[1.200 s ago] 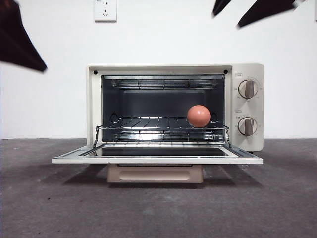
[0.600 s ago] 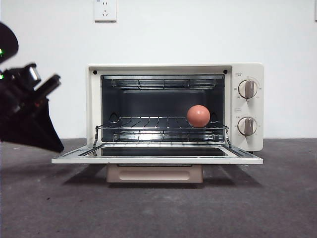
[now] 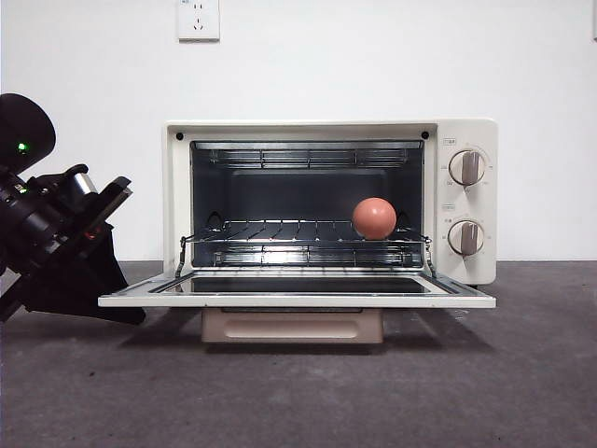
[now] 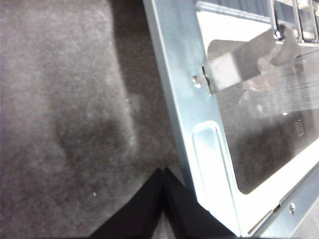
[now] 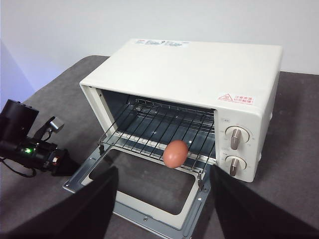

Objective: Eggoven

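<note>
One small smooth reddish-brown egg (image 3: 374, 218) rests on the wire rack (image 3: 298, 241) inside one cream boxy toaster oven (image 3: 331, 201), toward the side of the rack nearest the two round knobs (image 3: 466, 168). The knobs sit one above the other on the oven's control panel. The oven door (image 3: 297, 293) hangs fully open and lies flat, level with the dark grey surface (image 3: 298, 392), its tan handle (image 3: 291, 327) showing beneath the door's front edge. Inside the oven one rack carries the egg, and heating rods run across the top of the cavity.

The left gripper (image 4: 163, 172) sits low, just beside the outer corner of the open door on the side away from the knobs. Its two black fingers (image 4: 144, 204) are pressed together, tip against tip, with nothing between them. Just past the fingers lies the door's grey metal frame, and beyond that the door's glass pane (image 4: 264, 129) and one hinge strap (image 4: 239, 62). The egg is well apart from these fingers, across the width of the door and up on the rack. In the front view this arm shows as a dark mass with a green light at the picture's side, down at door height.

The right gripper (image 5: 162, 199) hangs high and back from the oven, looking down on it. Its two fingers (image 5: 89, 204) stand wide apart, holding nothing. The egg lies well ahead of them, in line with the gap between them.

One white wall socket (image 3: 198, 19) is mounted on the wall above the oven.
</note>
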